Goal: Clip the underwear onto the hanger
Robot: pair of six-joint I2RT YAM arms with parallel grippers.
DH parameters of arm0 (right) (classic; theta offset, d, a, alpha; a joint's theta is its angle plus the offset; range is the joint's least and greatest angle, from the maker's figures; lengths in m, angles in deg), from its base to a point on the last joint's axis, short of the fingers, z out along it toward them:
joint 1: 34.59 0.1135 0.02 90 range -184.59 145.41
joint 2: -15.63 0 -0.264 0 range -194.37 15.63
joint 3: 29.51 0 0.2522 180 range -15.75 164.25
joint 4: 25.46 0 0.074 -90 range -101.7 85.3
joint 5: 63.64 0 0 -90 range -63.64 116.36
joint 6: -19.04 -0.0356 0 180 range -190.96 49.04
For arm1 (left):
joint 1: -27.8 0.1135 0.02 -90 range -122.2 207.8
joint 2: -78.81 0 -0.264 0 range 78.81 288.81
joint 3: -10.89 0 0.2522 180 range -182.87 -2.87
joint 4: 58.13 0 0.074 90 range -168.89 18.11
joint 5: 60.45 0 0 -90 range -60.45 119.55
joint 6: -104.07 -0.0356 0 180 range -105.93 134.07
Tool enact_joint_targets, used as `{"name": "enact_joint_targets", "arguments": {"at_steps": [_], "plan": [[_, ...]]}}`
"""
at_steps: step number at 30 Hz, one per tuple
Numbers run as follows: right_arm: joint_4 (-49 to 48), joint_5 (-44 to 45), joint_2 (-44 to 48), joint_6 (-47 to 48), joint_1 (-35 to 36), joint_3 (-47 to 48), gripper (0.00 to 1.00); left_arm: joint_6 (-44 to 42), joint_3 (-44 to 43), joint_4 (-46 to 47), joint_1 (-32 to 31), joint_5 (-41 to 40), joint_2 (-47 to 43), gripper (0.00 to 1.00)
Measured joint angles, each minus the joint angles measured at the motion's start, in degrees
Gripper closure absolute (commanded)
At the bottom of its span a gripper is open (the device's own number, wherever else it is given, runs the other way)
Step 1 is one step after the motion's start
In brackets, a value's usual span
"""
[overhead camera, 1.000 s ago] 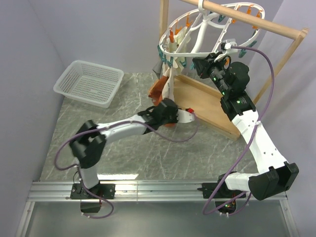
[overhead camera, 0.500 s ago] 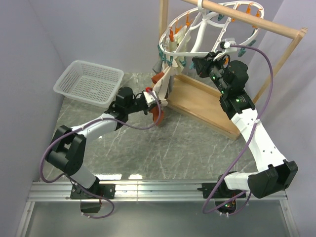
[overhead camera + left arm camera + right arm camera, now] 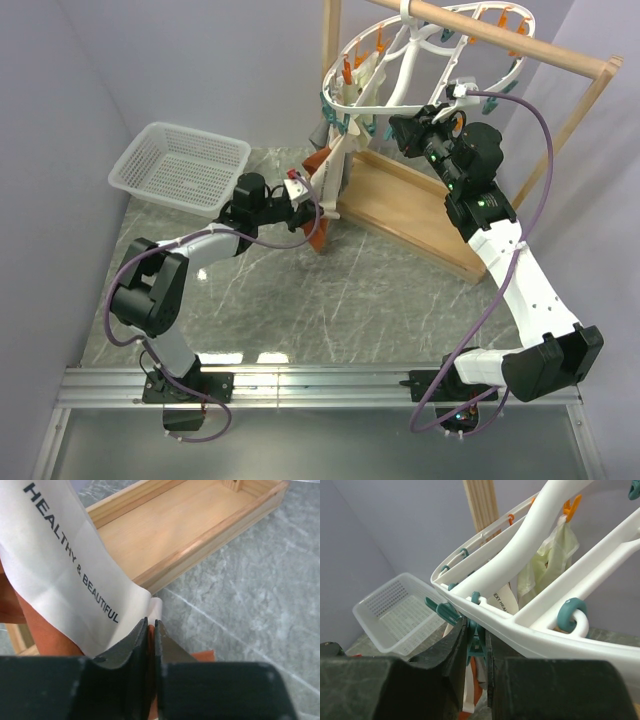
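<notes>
The rust-orange underwear [image 3: 319, 230] hangs below the left rim of the white hanger [image 3: 400, 70], its cream waistband [image 3: 60, 565] printed with black letters. My left gripper [image 3: 304, 191] is starting to open on the underwear's orange fabric; in the left wrist view the jaws [image 3: 151, 623] still have cloth between them beside the waistband's end. My right gripper [image 3: 397, 130] is up at the hanger's rim [image 3: 530, 612], shut on a teal clothespin [image 3: 481, 640] that hangs from it. The underwear's top is to the left of that pin [image 3: 481, 680].
The hanger hangs from the rod of a wooden frame [image 3: 560, 55] with a wooden tray base [image 3: 410, 210], also in the left wrist view [image 3: 175, 525]. A cream cloth [image 3: 547, 555] is clipped on the hanger. A white mesh basket [image 3: 180, 165] stands at back left.
My left gripper has swung left and back from the table's middle towards the hanger, taking the underwear's edge with it. The right gripper has stayed on the pin.
</notes>
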Motion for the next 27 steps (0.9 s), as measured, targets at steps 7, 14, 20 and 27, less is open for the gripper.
{"name": "enact_joint_targets", "arguments": {"at_steps": [7,14,20,27], "plan": [[0.0,-0.02,0.0,0.0,-0.02,0.0,1.0,-9.66,-0.17,-2.36,-0.48,-3.06,0.0,0.66],[0.0,0.0,0.0,0.0,-0.02,0.0,1.0,-26.34,-0.26,-6.1,-4.04,-10.97,0.02,0.55],[0.0,0.0,0.0,0.0,-0.02,0.0,1.0,-35.17,0.11,-6.21,-4.68,-13.49,0.02,0.46],[0.0,0.0,0.0,0.0,-0.02,0.0,1.0,-37.11,7.8,-0.15,-7.37,-15.43,-2.27,0.24]]}}
